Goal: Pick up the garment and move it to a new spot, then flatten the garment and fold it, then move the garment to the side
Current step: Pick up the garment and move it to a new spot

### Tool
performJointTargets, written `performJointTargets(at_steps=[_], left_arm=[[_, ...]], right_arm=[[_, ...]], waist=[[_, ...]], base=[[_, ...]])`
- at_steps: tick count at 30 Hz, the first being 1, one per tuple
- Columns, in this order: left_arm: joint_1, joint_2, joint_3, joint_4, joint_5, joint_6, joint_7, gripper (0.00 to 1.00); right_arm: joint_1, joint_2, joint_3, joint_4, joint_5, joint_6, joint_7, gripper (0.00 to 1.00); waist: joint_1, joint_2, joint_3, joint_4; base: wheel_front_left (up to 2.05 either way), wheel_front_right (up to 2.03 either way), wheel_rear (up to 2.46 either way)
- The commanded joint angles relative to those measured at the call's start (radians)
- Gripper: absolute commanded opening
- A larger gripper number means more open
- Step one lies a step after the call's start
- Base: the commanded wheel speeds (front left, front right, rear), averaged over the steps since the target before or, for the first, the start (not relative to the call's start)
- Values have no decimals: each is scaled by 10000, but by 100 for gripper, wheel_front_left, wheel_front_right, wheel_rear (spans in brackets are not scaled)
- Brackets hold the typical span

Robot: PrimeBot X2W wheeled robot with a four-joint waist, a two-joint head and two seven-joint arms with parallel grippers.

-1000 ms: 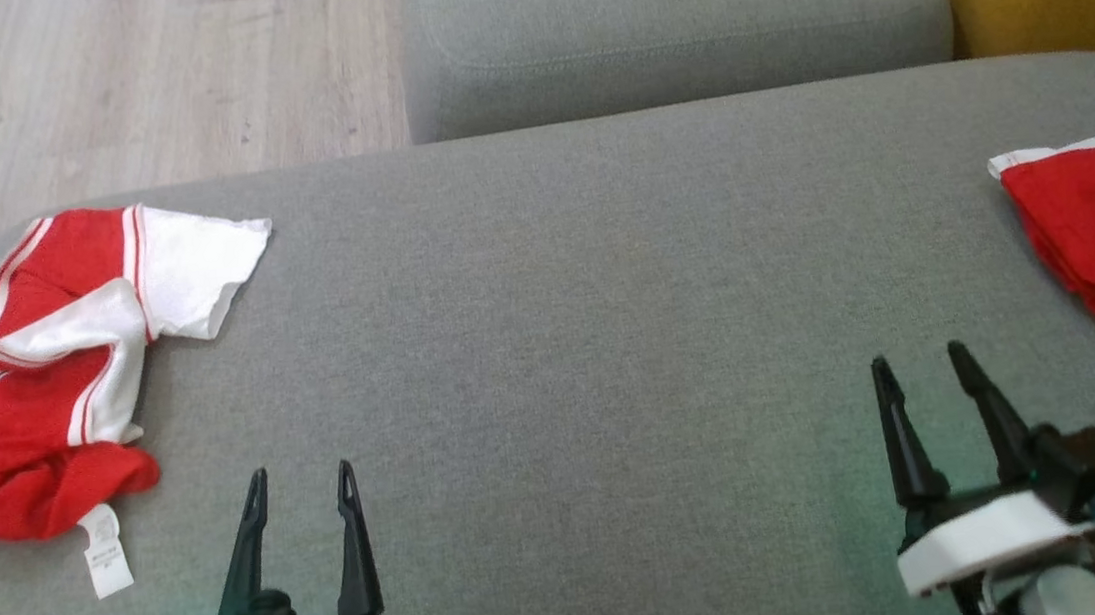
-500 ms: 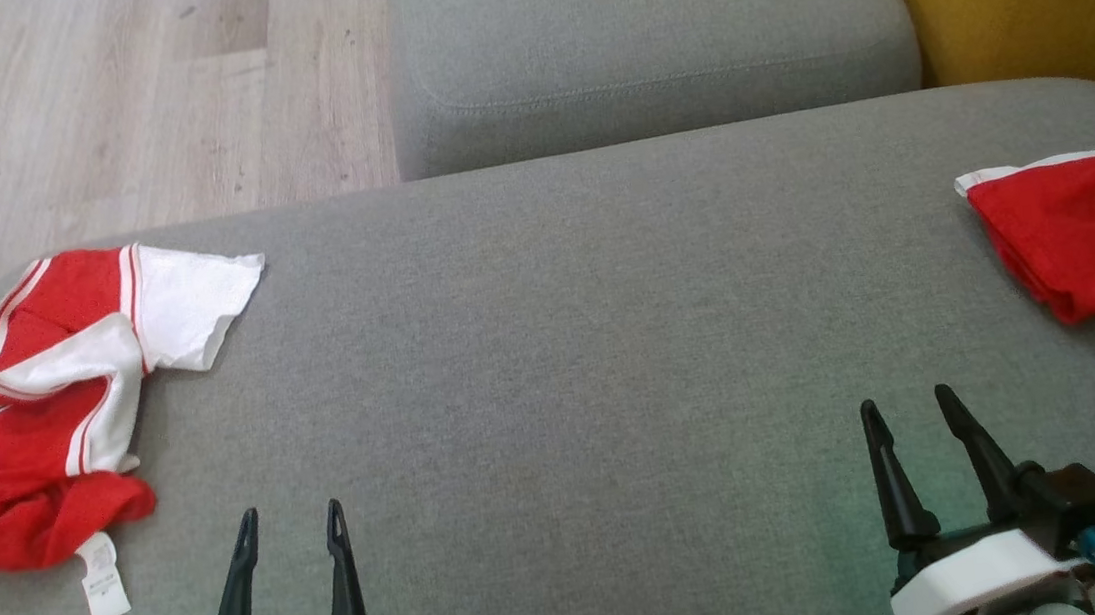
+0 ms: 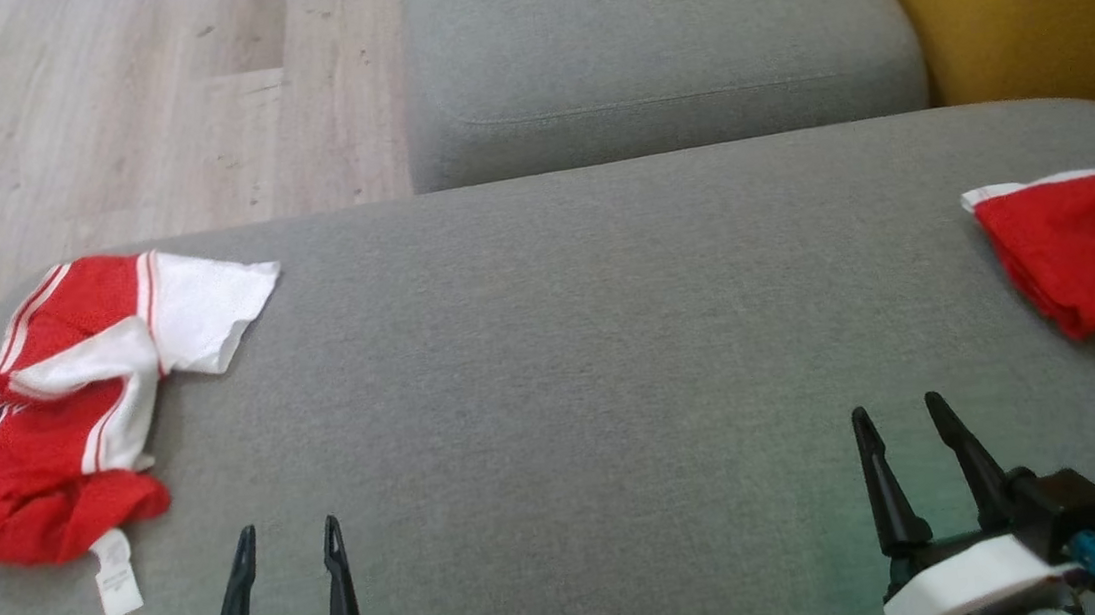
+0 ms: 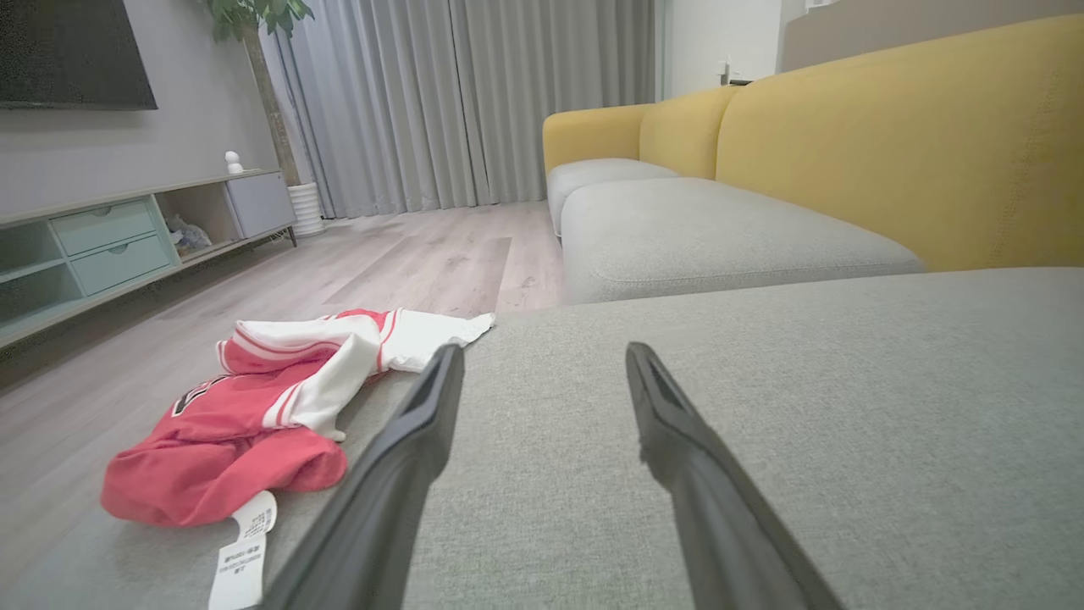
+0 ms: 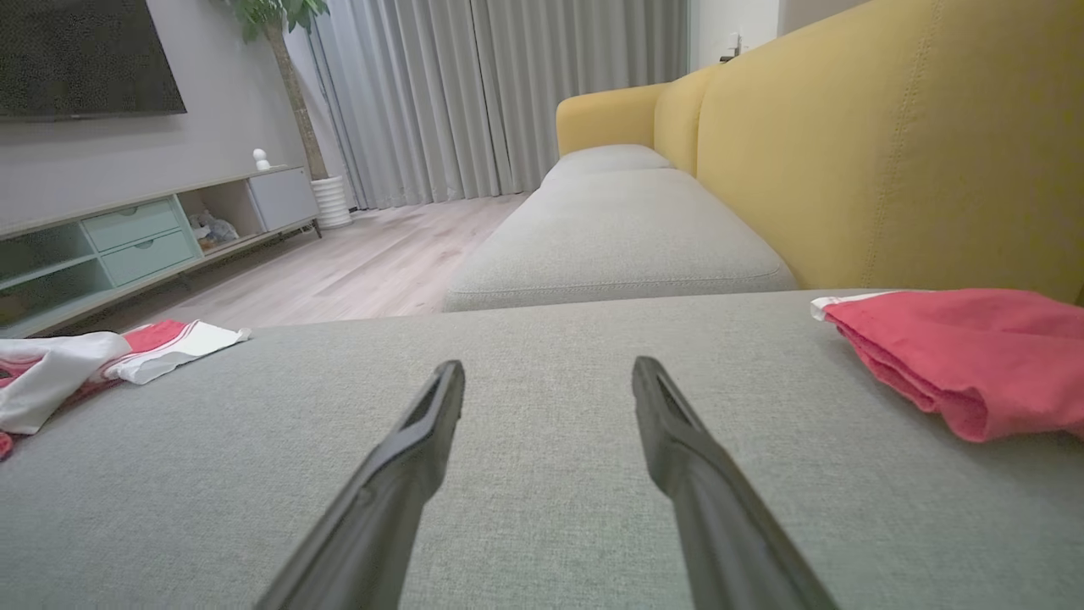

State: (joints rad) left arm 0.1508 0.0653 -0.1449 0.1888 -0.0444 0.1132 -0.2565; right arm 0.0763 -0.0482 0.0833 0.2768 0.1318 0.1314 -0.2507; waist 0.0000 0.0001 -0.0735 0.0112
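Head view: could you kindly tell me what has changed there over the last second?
Only the camera tilted: the whole picture slid down a little. Nothing was taken hold of or let go. The crumpled jersey and the folded red garment lie where they were on the grey cushion, and the left claw and right claw stay open and empty.

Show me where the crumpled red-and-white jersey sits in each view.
Head view: jersey at the left edge.
Left wrist view: jersey at lower left.
Right wrist view: jersey at the far left edge, cut off.
Shared landmark: the separate grey cushion farther off, above centre in each.
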Motion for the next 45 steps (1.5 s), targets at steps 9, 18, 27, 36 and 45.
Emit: performJointTargets(at_steps=[9,18,27,36,45], left_arm=[[-321,-104,467,-307,-70,83,-53,100],[-573,-51,736,-88,-87,-137,-53,100],[-467,17,1614,-516,-228,29,-53,100],[-1847,-61,1928,-1871,-59,422,-53,100],[-6393,560,1567,47,-12,-291,375,100]], right_arm=[[22,-21,190,-287,-7,-7,-110,100],[-35,-21,273,-330,-33,-7,-110,100],[-423,-20,709,-217,-121,-7,-110,100],[-799,-712,492,-430,-375,-7,-111,100],[-1862,-2256,128,-1168,-603,-7,-111,100]], waist=[[0,-1,-4,1633],[0,-1,145,3743],[0,-1,501,4882],[0,-1,1670,5065],[0,-1,3806,4516]], base=[[0,0,0],[0,0,0],[0,0,0],[0,0,0],[0,0,0]])
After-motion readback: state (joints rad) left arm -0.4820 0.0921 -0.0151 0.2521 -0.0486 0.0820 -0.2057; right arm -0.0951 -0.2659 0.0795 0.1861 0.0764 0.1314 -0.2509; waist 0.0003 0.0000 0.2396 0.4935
